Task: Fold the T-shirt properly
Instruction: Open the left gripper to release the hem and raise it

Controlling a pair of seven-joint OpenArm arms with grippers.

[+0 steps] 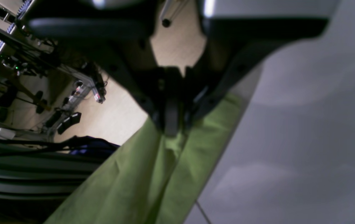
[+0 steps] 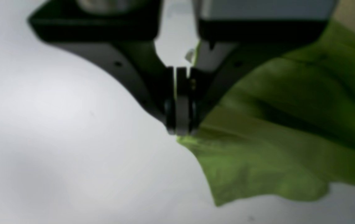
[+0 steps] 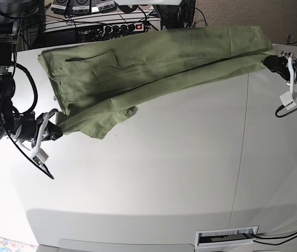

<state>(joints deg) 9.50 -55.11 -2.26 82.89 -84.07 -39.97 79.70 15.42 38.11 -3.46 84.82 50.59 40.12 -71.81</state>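
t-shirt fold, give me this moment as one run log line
T-shirt: stretched across table's far side | left gripper: shut on T-shirt | right gripper: shut on T-shirt | fold: not yet done

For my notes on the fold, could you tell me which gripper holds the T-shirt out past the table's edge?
The left gripper: its jaws pinch the T-shirt beyond the table edge, floor behind. The right gripper holds its corner over the tabletop.

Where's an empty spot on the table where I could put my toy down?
The big bare patch is the white table in front of the T-shirt, between the right gripper at one side and the left gripper at the other. The back edge is crowded: the shirt lies stretched there, each gripper shut on an end.
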